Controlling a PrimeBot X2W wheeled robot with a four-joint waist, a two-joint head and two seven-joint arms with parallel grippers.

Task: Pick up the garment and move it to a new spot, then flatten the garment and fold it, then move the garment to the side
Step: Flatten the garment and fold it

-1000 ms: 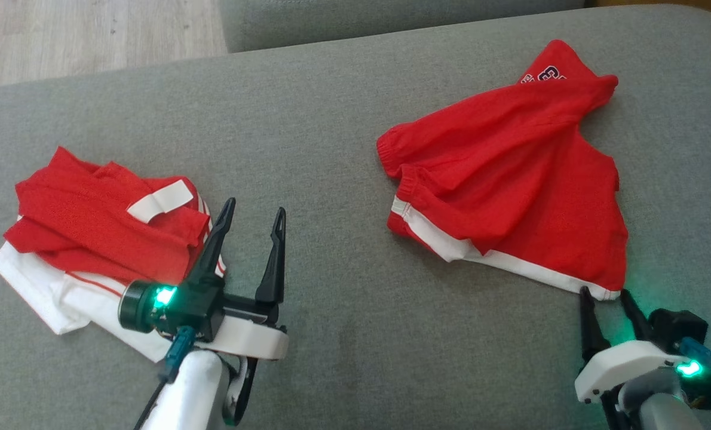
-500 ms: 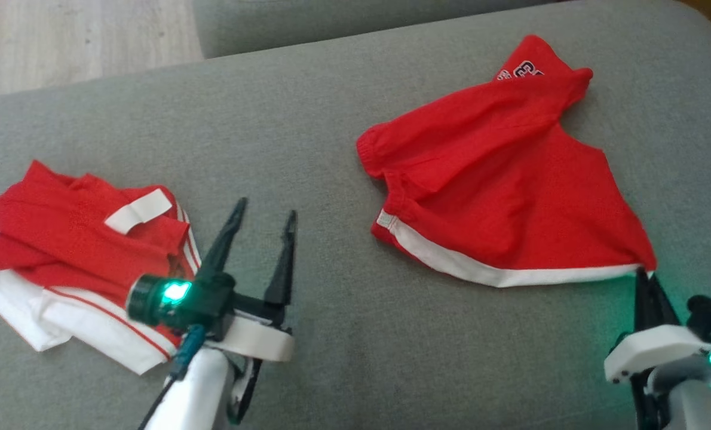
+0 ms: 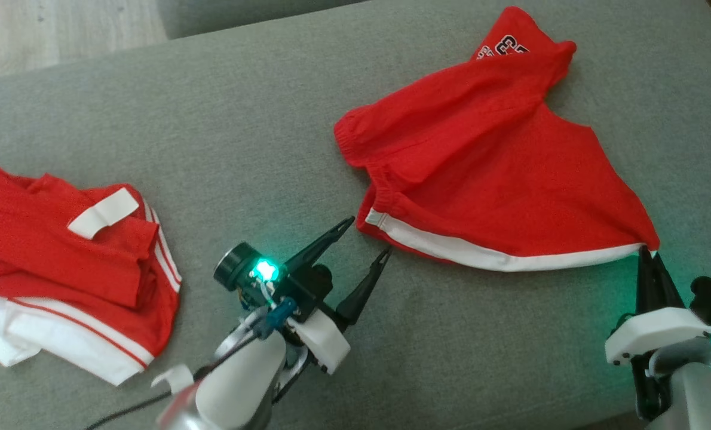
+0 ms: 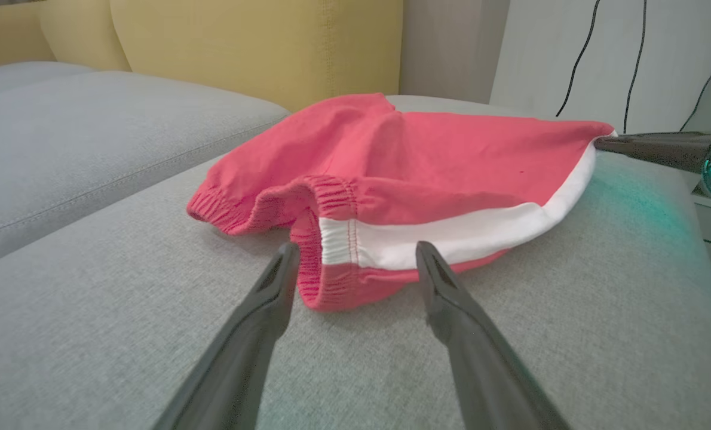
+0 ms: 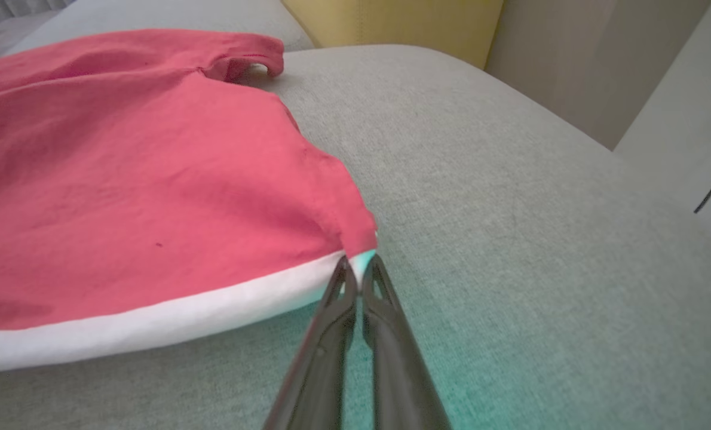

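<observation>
Head: clamps right gripper [image 3: 649, 254] tight on white-hemmed corner [image 3: 621, 254] of crumpled red cloth shorts [image 3: 481, 161] spread ahead on grey fabric cushion [image 3: 212, 119]. Left wrist: holds left gripper [image 4: 355, 251] wide apart, empty, elastic waistband [image 4: 328, 200] just beyond its tips. Right wrist: pinches that hem corner between closed fingers [image 5: 325, 340].

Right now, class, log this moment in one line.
left gripper: jaws open, at shorts waistband | right gripper: jaws shut on shorts corner | pile: apart, far left

Grey sofa seat [image 3: 152, 119], yellow backrest [image 4: 254, 42], pale wooden floor [image 3: 63, 30]
</observation>
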